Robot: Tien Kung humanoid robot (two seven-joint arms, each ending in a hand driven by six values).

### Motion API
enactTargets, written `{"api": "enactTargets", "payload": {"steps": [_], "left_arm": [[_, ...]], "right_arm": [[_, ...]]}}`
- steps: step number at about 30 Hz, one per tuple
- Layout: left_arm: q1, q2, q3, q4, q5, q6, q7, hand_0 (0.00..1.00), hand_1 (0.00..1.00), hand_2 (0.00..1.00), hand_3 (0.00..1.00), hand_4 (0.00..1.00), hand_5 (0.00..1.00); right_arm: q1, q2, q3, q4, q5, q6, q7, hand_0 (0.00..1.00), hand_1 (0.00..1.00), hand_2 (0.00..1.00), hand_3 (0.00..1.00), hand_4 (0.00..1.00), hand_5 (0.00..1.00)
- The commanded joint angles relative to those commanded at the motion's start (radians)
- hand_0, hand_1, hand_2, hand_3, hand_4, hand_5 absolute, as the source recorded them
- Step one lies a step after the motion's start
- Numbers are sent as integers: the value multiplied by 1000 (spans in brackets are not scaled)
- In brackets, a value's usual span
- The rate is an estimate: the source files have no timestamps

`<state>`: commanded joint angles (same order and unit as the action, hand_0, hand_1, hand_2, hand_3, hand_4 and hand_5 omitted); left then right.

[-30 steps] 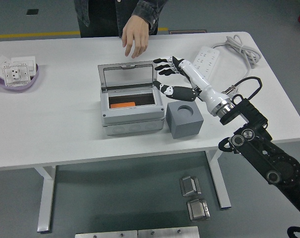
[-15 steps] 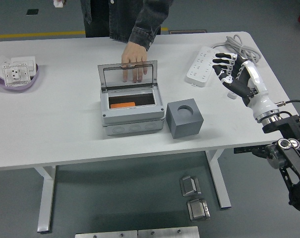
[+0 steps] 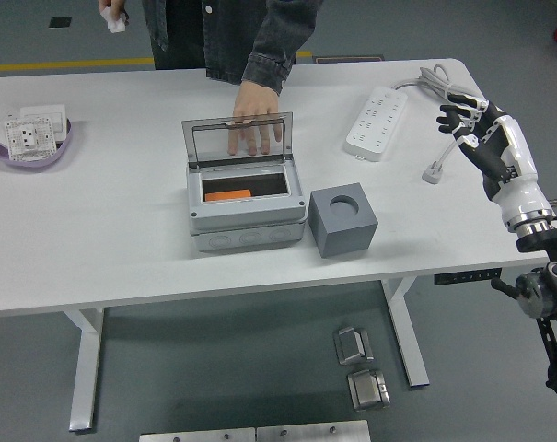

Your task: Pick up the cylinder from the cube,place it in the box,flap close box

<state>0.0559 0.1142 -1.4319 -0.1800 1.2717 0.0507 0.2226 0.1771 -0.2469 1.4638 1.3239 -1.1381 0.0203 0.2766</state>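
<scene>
The grey box (image 3: 246, 216) stands in the middle of the white counter (image 3: 121, 239), and its transparent lid (image 3: 238, 140) is raised upright at the far side. Inside the open compartment lies the orange cylinder (image 3: 227, 195), at the left part of the opening. It lies on its side, and its long axis runs left to right, parallel to the front wall of the box. Just beside the box on the right stands the grey cube (image 3: 342, 220). The round hole in its top face holds nothing.

A person stands at the far side of the counter. One hand of the person (image 3: 255, 124) rests with the fingers against the back of the raised lid; through the clear panel the fingertips are visible. The person's other hand (image 3: 115, 14), at the top edge of the view, holds something small and white.

The robot's right hand (image 3: 473, 124) hovers over the right end of the counter, well apart from the box and the cube. Its fingers are spread and loosely bent, and it holds nothing. Near it lies a white power strip (image 3: 381, 122) with its cable (image 3: 439, 78) and plug (image 3: 432, 173). At the far left edge of the counter stands a purple bowl (image 3: 2, 152) with white wall sockets (image 3: 34, 133) in it.
</scene>
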Motion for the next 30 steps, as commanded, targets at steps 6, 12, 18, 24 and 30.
{"api": "enactTargets", "payload": {"steps": [6, 12, 18, 24, 30], "left_arm": [[0, -1, 1, 0, -2, -1, -1, 712, 682, 710, 881, 806, 471], [0, -2, 1, 0, -3, -3, -2, 712, 682, 711, 881, 806, 471], [0, -2, 1, 0, -3, -4, -2, 712, 682, 711, 881, 806, 472], [-2, -2, -2, 0, -2, -4, -2, 712, 682, 709, 881, 805, 471], [-4, -4, -1, 0, -4, -5, -3, 712, 682, 710, 881, 805, 468]], "right_arm": [[-2, 17, -1, -9, -9, 5, -6, 708, 690, 710, 704, 727, 414], [2, 27, -4, -16, -17, 11, -11, 731, 711, 732, 732, 778, 482], [9, 29, -8, -21, -25, 15, -13, 749, 732, 741, 748, 782, 501], [14, 29, -13, -25, -28, 18, -13, 751, 738, 743, 746, 765, 483], [16, 30, -12, -29, -31, 21, -14, 755, 738, 744, 745, 762, 482]]}}
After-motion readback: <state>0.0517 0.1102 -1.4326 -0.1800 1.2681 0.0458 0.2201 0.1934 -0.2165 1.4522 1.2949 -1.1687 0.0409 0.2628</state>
